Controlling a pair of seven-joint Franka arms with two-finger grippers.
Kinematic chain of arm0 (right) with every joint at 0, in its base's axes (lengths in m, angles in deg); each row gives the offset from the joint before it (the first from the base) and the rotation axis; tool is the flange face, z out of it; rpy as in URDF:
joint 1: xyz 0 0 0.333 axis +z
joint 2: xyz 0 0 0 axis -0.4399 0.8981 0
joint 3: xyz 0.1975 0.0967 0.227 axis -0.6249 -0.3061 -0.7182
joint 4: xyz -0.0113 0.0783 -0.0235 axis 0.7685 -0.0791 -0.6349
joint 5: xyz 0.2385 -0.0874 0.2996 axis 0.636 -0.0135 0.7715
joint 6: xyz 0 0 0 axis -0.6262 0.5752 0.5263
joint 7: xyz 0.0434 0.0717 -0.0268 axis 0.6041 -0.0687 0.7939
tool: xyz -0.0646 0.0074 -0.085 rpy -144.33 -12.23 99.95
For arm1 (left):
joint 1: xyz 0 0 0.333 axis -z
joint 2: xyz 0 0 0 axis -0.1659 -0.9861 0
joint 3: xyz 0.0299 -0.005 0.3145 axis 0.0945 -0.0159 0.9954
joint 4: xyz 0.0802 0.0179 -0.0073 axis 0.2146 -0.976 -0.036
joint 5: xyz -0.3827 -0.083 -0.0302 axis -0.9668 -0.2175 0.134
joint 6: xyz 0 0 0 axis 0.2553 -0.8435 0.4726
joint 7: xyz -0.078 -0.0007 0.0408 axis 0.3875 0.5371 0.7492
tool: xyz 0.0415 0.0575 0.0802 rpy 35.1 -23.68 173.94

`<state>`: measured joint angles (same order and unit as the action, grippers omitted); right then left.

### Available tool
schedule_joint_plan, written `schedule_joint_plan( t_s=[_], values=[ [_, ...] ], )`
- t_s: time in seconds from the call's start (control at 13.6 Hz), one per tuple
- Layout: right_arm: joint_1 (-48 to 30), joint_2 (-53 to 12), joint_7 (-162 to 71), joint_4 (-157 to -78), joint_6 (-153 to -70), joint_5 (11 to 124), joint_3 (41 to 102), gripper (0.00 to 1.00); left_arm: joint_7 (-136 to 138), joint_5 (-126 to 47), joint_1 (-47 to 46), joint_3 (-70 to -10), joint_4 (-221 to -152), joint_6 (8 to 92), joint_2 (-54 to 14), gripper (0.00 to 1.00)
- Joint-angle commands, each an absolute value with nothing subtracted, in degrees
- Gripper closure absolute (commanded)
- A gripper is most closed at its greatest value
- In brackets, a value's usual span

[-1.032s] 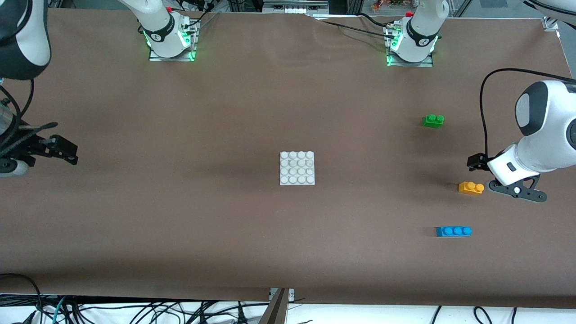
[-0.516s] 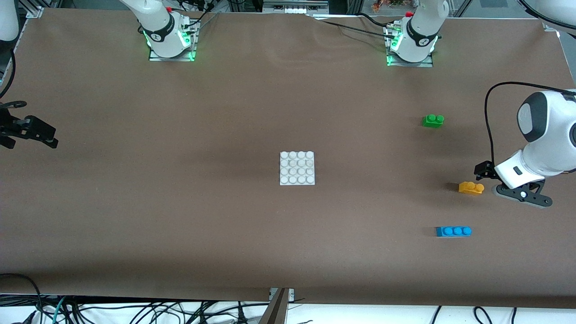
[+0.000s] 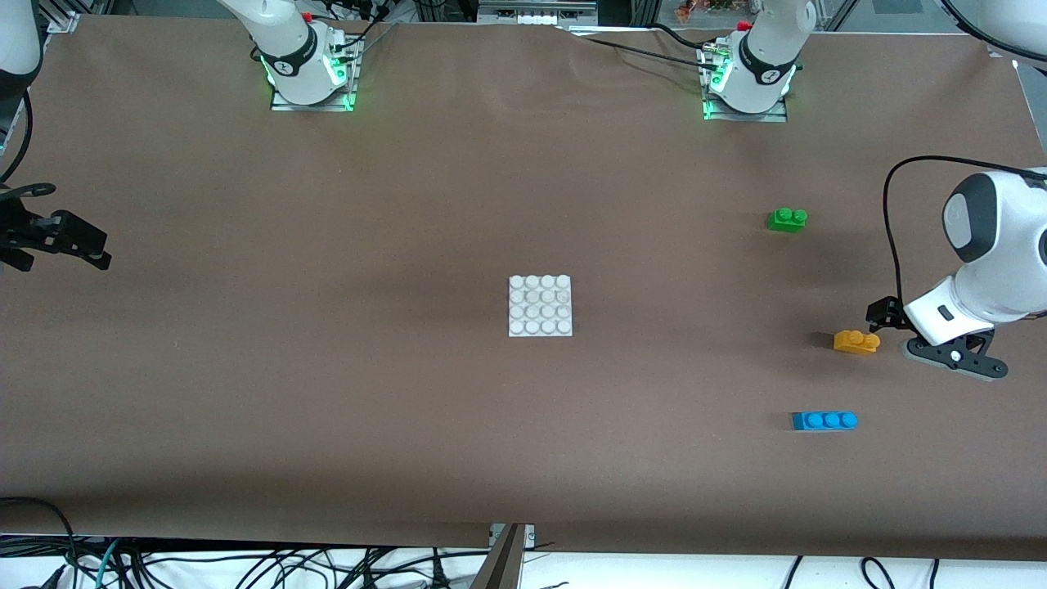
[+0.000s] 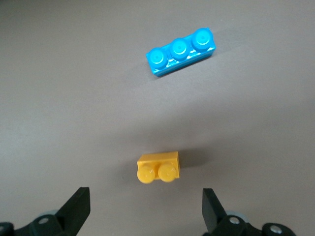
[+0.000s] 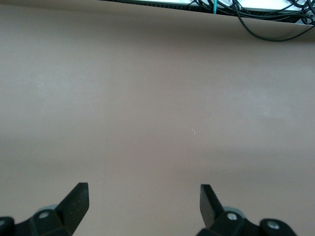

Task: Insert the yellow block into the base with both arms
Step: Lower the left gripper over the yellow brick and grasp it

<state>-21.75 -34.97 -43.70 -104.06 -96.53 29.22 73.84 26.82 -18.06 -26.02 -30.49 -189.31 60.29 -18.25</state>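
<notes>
Yellow block [image 4: 158, 167] lies below spread left claw [image 4: 143, 212].

High front camera faces both bases; wrist cameras look down close at the table [image 3: 327, 409].

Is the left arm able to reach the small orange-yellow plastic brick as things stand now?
Probably yes. The left hand is open beside the small orange-yellow plastic brick, and nothing lies between them; the blue three-stud brick is well apart.
</notes>
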Motion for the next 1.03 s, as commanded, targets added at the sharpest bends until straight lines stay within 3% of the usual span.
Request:
schedule_joint_plan(
  t_s=[0.0, 0.96],
  values=[
    [-22.4, -35.7, -43.4, -104.7, -96.5, 29.1, 73.0, 0.0, 26.8, -17.8, -27.2, -31.1, -189.6, 62.8, -21.0, 0.0],
    [-22.1, -35.7, -43.6, -104.7, -96.6, 29.2, 72.6, 0.0, 27.6, -21.6, -30.3, -31.0, -196.0, 76.0, -27.6, 0.0]
  ],
)
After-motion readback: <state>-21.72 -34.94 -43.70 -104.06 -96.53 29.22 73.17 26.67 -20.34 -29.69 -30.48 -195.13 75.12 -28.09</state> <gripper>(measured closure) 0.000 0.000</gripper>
